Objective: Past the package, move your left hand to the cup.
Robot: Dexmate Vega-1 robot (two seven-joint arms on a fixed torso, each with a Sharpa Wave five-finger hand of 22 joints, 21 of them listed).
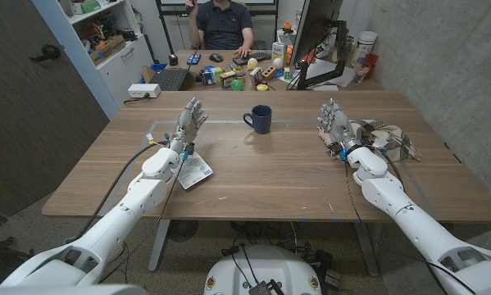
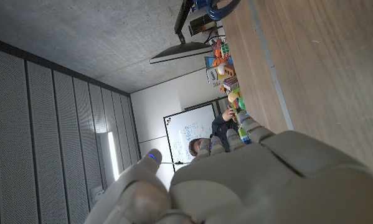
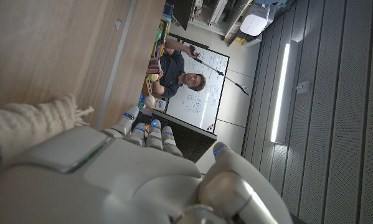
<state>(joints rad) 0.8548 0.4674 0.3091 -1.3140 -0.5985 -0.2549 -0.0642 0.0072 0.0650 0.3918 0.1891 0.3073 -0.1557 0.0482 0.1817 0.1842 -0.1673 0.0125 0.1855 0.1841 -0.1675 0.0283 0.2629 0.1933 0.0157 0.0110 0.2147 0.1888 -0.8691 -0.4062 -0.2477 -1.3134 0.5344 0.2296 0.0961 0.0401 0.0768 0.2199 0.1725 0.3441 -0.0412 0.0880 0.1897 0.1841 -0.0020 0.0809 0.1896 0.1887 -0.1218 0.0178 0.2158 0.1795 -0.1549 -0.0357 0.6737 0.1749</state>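
Holding my left hand spread and empty, fingers apart, above the wooden table; the package lies at its 6 o'clock under the wrist, the dark blue cup upright at its 3 o'clock, apart. My right hand, likewise spread and empty, sits at the cup's 3 o'clock, beside a woven cloth.

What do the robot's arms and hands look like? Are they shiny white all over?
Mostly. Both arms have smooth, rounded white shells with darker grey joints between the segments. The left hand and right hand are pale grey, with small blue lights on the fingers. A black cable runs along each arm, and there are dark bands with bits of blue at the wrists.
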